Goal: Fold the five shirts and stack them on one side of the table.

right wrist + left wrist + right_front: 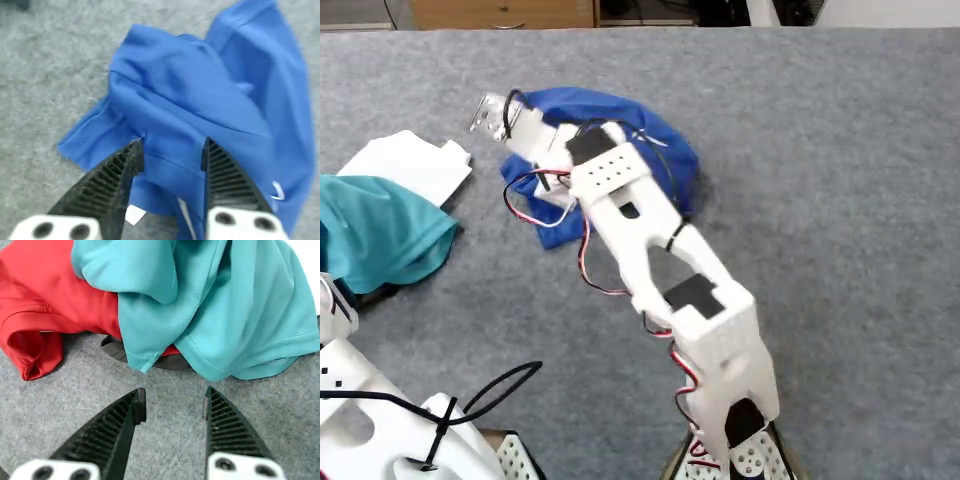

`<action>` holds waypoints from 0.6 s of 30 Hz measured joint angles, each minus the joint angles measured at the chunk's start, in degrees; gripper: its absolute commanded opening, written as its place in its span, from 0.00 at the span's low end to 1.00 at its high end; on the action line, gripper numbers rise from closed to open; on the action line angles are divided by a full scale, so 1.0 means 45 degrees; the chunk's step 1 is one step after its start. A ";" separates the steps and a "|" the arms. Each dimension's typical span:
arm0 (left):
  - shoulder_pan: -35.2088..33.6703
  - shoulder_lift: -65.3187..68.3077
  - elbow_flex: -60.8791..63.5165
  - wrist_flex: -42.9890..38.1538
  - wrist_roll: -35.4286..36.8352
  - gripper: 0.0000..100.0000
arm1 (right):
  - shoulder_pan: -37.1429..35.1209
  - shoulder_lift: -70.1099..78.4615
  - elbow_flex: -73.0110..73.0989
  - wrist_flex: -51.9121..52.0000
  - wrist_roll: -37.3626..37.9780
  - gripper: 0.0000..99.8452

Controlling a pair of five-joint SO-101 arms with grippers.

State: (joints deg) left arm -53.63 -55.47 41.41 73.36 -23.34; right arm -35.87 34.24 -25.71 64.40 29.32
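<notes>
high view: your right arm (650,240) stretches from its base at the near edge across the grey table (840,200) to the blue shirt (665,150). this shirt lies crumpled in a loose heap near the middle of the table, well apart from the other garments

right wrist view: your right gripper (171,150) is poised over the blue shirt with its jaws spread apart and nothing between them. one fingertip sits at a folded hem of the cloth, and you cannot tell whether it touches. a small white label (134,214) shows at the near edge of the shirt

high view, left side: the teal shirt (380,225) lies bunched at the left edge of the table. it overlaps a white shirt (410,165) that lies flat just behind it. your left arm (370,430) stands at the near left corner

left wrist view: your left gripper (173,397) hovers low over bare table just in front of this pile, with its jaws parted and holding nothing. here you see the teal shirt draped over a red shirt (45,300), which is rumpled beside it. a dark garment (112,347) peeks out from beneath both, resting on the table
</notes>
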 measured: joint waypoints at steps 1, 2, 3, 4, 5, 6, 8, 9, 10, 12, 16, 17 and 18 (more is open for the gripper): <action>0.0000 0.0000 0.0000 0.0000 0.0000 0.20 | 0.0000 0.0313 -0.0137 0.0000 0.0000 0.19; 0.0000 0.0000 0.0000 0.0000 0.0000 0.20 | 0.0000 0.0625 -0.0293 0.0000 0.0000 0.19; 0.0000 0.0000 0.0000 0.0000 0.0000 0.20 | 0.0000 0.0977 -0.0449 0.0000 0.0000 0.19; 0.0000 0.0000 0.0000 0.0000 0.0000 0.20 | 0.0000 0.1328 -0.0586 0.0000 0.0000 0.19; 0.0000 0.0000 0.0000 0.0000 0.0000 0.20 | 0.0000 0.1680 -0.0801 0.0000 0.0000 0.19; 0.0000 0.0000 0.0000 0.0000 0.0000 0.20 | 0.0000 0.2012 -0.1035 0.0000 0.0000 0.19; 0.0000 0.0000 0.0000 0.0000 0.0000 0.20 | 0.0000 0.2637 -0.1700 0.0117 0.0000 0.15; 0.0000 0.0000 0.0000 0.0000 0.0000 0.20 | 0.0059 0.2852 -0.2051 0.0254 0.0000 0.11; 0.0000 0.0000 0.0000 0.0000 0.0000 0.20 | 0.0117 0.2969 -0.2442 0.0488 0.0000 0.06; 0.0000 0.0000 0.0000 0.0000 0.0000 0.20 | 0.0274 0.3087 -0.3302 0.1133 0.0000 0.00; 0.0000 0.0000 0.0000 0.0000 0.0000 0.20 | 0.0293 0.3106 -0.5216 0.3106 0.0000 0.00; 0.0000 0.0000 0.0000 0.0000 0.0000 0.20 | 0.0293 0.3106 -0.5802 0.3731 0.0000 0.00; 0.0000 0.0000 0.0000 0.0000 0.0000 0.20 | 0.0293 0.3106 -0.6349 0.4415 0.0000 0.00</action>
State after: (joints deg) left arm -53.63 -55.47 41.41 73.36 -23.34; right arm -34.55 48.22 -54.29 84.26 29.32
